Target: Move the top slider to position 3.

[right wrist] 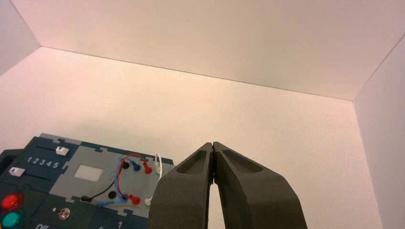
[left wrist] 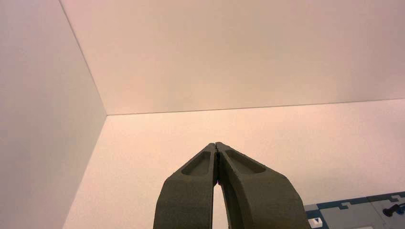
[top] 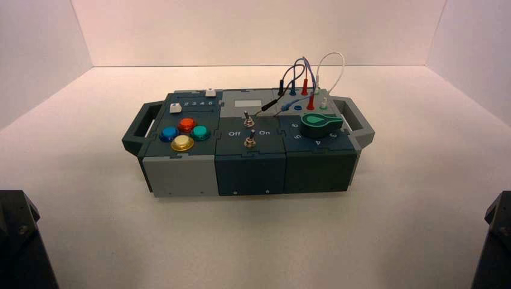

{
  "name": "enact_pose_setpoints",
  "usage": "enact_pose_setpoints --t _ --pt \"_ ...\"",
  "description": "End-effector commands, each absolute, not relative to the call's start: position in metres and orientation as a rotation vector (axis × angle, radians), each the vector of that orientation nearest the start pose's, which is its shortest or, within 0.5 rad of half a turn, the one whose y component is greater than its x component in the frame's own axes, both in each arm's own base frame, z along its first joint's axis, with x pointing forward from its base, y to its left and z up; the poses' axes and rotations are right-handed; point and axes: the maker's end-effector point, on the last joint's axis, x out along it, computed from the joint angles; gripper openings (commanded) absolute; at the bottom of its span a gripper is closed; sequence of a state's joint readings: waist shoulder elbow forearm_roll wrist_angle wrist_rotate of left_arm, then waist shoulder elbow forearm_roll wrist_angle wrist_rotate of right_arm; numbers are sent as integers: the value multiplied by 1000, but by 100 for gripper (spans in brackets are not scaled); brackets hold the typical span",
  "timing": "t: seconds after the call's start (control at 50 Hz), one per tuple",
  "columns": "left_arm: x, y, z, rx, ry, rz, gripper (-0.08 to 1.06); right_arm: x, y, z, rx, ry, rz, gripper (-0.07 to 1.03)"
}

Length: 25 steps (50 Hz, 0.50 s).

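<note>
Hanging idle: the left gripper [left wrist: 215, 143], its arm at the lower left corner of the high view, and the right gripper [right wrist: 213, 143], its arm at the lower right corner.
Fingers: tip against tip on both, no gap at the ends, nothing held.
Box [top: 250, 174]: centre of the high view, well apart from both arms.
Top slider [right wrist: 62, 150]: white knob, upper left part of the box, at the 5 end of its track; lower left in the right wrist view.
Position 3 [right wrist: 42, 162]: white numeral mid-row, between the two slider tracks.
Lower slider [right wrist: 17, 171]: white knob at the 1 end.
Buttons: red [top: 187, 124], blue [top: 169, 134], green [top: 200, 133] and yellow [top: 182, 142], left of centre in the high view.
Green knob [top: 320, 124]: right of centre, wires [top: 306, 65] behind it.
</note>
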<state>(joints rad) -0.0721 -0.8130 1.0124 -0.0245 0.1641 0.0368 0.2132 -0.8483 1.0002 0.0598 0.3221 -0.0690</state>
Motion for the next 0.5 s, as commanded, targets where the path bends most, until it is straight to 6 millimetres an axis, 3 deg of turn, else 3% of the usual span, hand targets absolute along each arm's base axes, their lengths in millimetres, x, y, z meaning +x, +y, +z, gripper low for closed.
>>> enact_pose_setpoints --t 0.02,0.34,0.5 --pt "284 -23 263 26 340 -82 -3 265 61 256 -51 444 231 -2" --pt "284 -25 261 28 349 -90 -3 265 62 256 -41 446 235 -2" --pt "288 -58 232 60 476 -201 -3 265 63 256 -31 450 238 -2"
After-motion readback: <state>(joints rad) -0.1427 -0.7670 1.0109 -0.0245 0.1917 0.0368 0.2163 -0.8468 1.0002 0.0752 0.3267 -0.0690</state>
